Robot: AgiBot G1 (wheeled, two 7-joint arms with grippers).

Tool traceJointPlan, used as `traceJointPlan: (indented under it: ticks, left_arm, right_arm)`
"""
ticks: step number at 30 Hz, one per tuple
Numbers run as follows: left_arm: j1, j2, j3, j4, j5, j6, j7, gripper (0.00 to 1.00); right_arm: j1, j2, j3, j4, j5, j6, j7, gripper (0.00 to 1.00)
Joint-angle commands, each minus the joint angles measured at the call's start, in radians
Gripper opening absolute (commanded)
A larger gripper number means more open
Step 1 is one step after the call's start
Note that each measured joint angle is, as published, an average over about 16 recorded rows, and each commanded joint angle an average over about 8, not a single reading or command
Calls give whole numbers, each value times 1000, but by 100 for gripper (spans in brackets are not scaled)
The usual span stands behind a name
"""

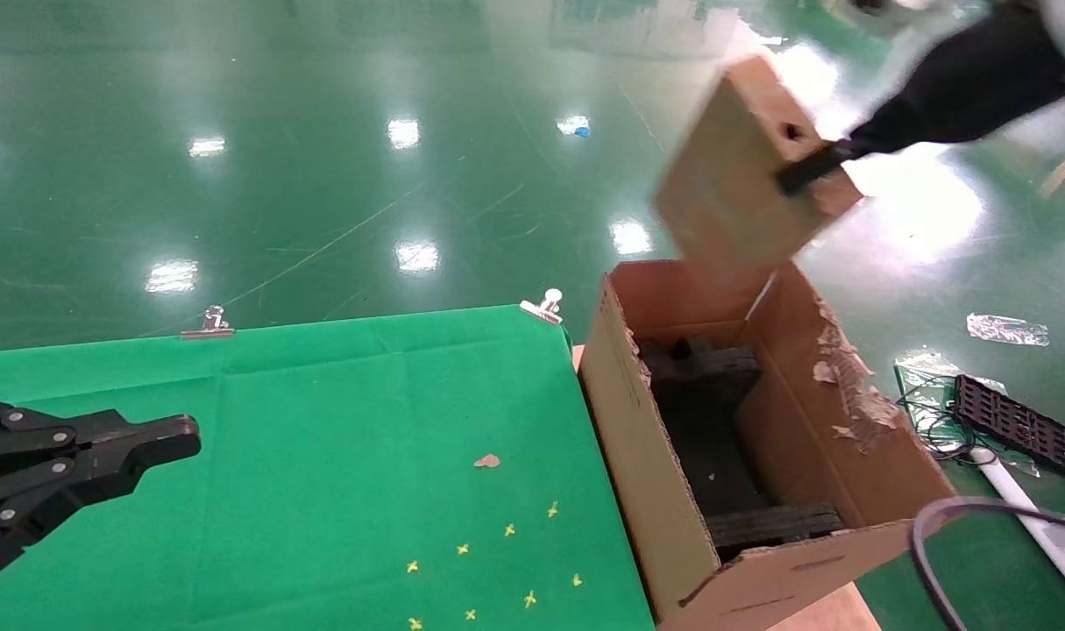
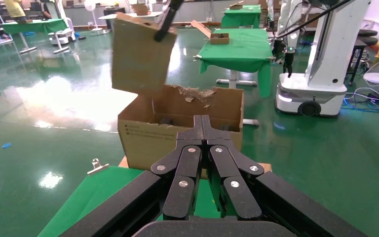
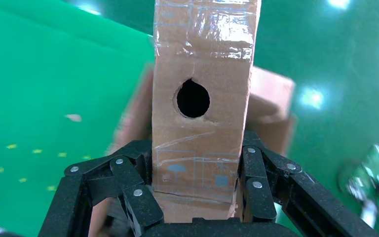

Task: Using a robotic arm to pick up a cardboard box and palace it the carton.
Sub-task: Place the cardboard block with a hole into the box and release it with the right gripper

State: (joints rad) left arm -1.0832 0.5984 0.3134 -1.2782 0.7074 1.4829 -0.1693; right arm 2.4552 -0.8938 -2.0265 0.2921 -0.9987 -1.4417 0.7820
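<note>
Carrying the cardboard box (image 1: 742,175) clamped edgewise in the right gripper (image 3: 196,182), tilted in the air above the carton's (image 1: 637,473) far end; next: lower in, release; left gripper (image 1: 159,438) closed, empty, parked.

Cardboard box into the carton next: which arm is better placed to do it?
Right. The right gripper is shut on the cardboard box, holding it above the carton. The left gripper is shut, empty, over the green table.
</note>
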Motion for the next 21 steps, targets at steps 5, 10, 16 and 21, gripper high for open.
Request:
traceJointPlan:
  ticks: [5, 10, 16, 21]
  left_arm:
    - [0, 0, 0, 0, 0, 0, 0, 0]
    - [0, 0, 0, 0, 0, 0, 0, 54]
    - [0, 0, 1, 0, 0, 0, 0, 100]
    - [0, 0, 1, 0, -1, 0, 0, 100]
  right_arm:
    - [-33, 54, -27, -34, -30, -7, 23, 0]
    - [-107, 86, -34, -55, -24, -9, 40, 0]
    - [-202, 97, -36, -91, -11, -1, 62, 0]
    - [-257, 88, -41, -130, -13, 18, 75, 0]
